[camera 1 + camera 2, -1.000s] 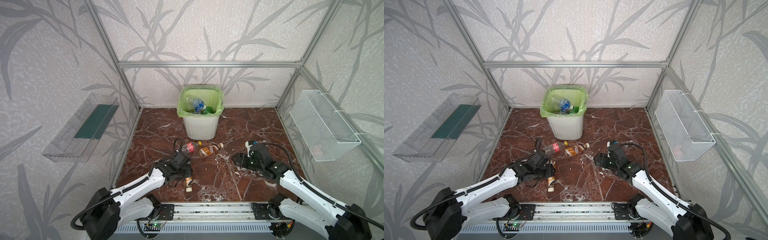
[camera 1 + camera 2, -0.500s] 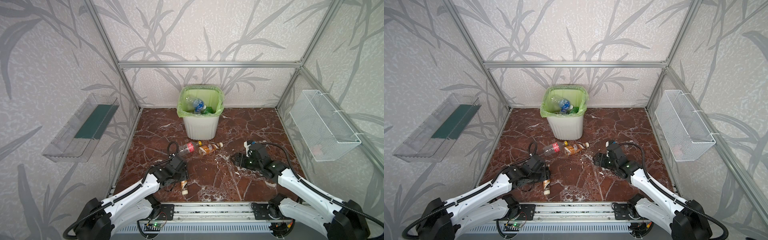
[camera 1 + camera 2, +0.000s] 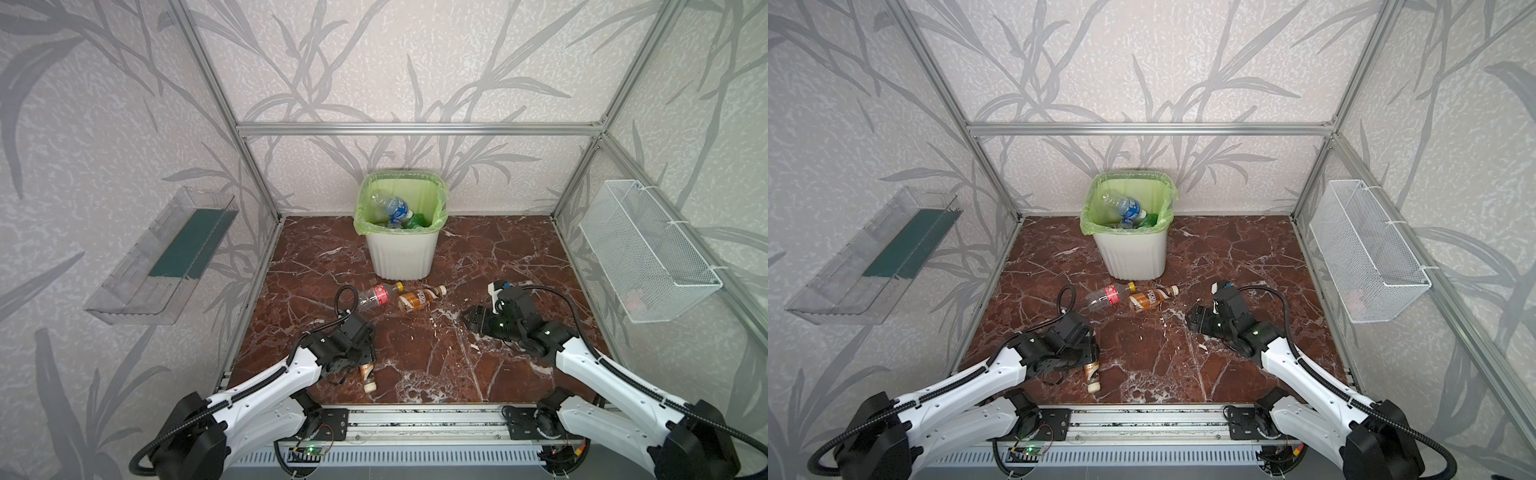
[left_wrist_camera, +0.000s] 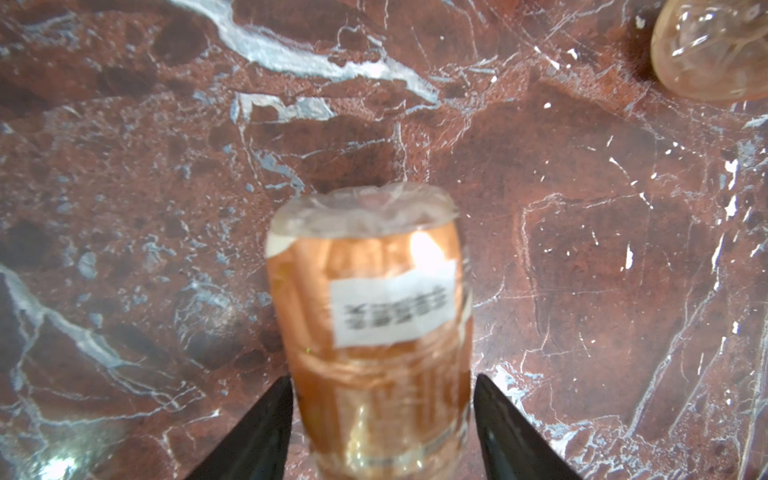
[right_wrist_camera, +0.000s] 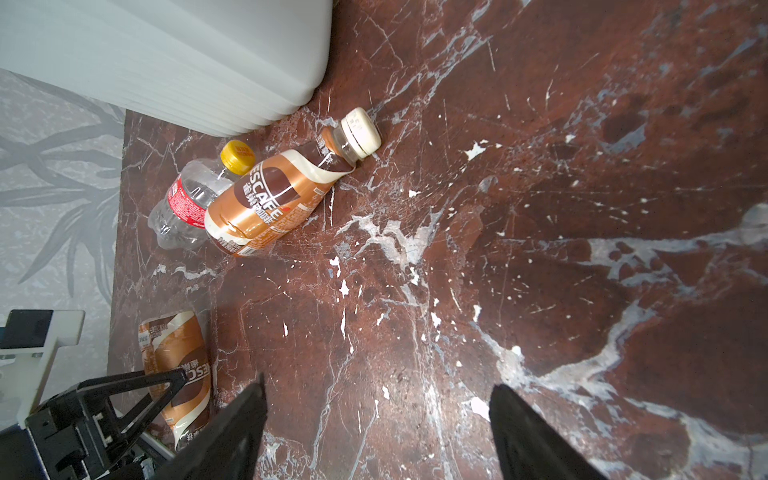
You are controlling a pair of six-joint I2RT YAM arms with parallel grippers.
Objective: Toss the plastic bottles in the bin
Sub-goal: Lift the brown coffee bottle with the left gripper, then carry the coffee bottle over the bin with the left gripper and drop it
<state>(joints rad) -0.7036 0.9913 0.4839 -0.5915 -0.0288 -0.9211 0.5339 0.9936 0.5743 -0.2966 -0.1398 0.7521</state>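
An amber-brown labelled bottle (image 4: 374,311) lies on the floor near the front edge, its cream cap toward the front (image 3: 370,387). My left gripper (image 4: 382,386) is down over it (image 3: 361,361), a finger on either side, closing on it. A red-labelled clear bottle (image 3: 374,296) and a second amber-brown bottle (image 3: 417,299) lie side by side in front of the bin (image 3: 401,253), which holds several bottles (image 3: 395,208). My right gripper (image 5: 376,386) hovers open and empty over bare floor, to the right of that pair (image 3: 473,320).
A clear plastic tray (image 3: 166,257) hangs on the left wall and a white wire-mesh basket (image 3: 648,253) on the right wall. Aluminium frame posts edge the floor. The red marble floor (image 3: 478,257) surrounds the bin.
My left arm has drawn back toward the front left. The amber-brown bottle shifted slightly frontward with it. The right arm has barely moved.
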